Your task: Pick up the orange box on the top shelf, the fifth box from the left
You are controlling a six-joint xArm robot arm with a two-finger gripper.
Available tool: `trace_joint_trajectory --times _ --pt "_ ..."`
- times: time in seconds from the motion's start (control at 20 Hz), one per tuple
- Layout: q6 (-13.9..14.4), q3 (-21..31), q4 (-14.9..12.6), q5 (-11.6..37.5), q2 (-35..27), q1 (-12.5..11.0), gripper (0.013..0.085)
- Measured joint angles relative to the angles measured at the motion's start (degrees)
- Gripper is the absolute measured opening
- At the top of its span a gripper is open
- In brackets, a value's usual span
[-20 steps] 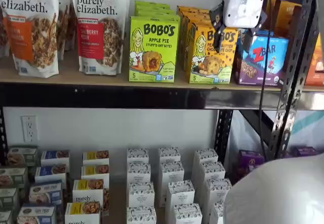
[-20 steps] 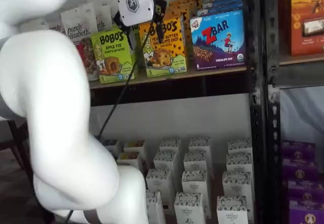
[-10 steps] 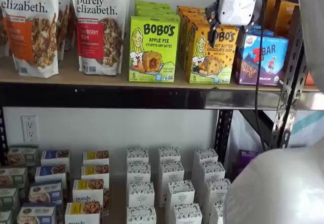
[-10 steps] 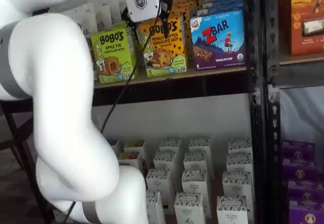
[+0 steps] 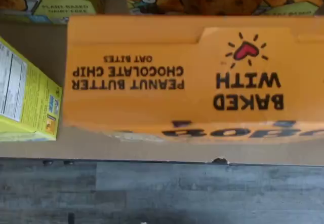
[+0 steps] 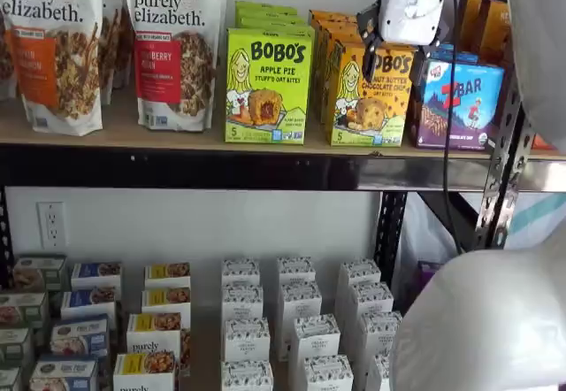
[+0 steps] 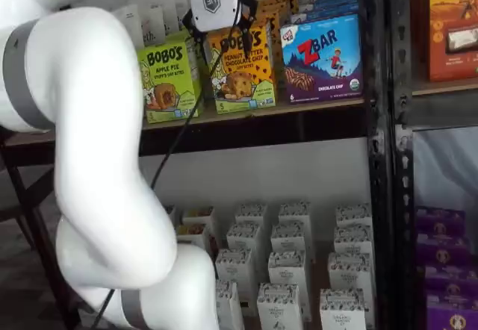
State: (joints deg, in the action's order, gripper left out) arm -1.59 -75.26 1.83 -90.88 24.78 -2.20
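The orange box (image 6: pixel 372 97) stands at the front of a row on the top shelf (image 6: pixel 177 136), between the green Bobo's box and the blue ZBar box; it also shows in a shelf view (image 7: pixel 240 72). My gripper (image 6: pixel 393 49) hangs just above and in front of the box's upper edge. In a shelf view the gripper (image 7: pixel 217 35) has its two black fingers spread apart, open and empty. The wrist view looks straight down on the orange box's top face (image 5: pixel 192 77), reading "Peanut Butter Chocolate Chip", near the shelf's front edge (image 5: pixel 152 152). No fingers show there.
The green Apple Pie box (image 6: pixel 268 86) stands close on the left and the blue ZBar box (image 6: pixel 460 99) close on the right. Granola bags (image 6: pixel 172 46) stand further left. A black upright (image 6: pixel 502 152) rises at the right. Small white boxes (image 6: pixel 296 329) fill the lower shelf.
The gripper has moved in toward the orange box and now hangs over its top front edge. The white arm has swung with it. The boxes have not moved.
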Motion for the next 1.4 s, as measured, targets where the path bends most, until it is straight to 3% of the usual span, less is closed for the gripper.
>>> trace_joint_trajectory --times 0.15,0.4,0.65,1.0,1.4 --pt "-0.57 -0.69 1.58 -0.61 -0.63 -0.65 0.085" --pt "-0.61 -0.13 1.29 0.6 -0.16 -0.6 0.085" --pt "0.63 3.51 -2.01 6.67 2.78 0.53 0.085" --pt "-1.33 4.42 2.3 7.82 3.75 -1.08 0.085" --pt "-2.14 4.98 4.08 8.75 4.54 -1.6 0.085"
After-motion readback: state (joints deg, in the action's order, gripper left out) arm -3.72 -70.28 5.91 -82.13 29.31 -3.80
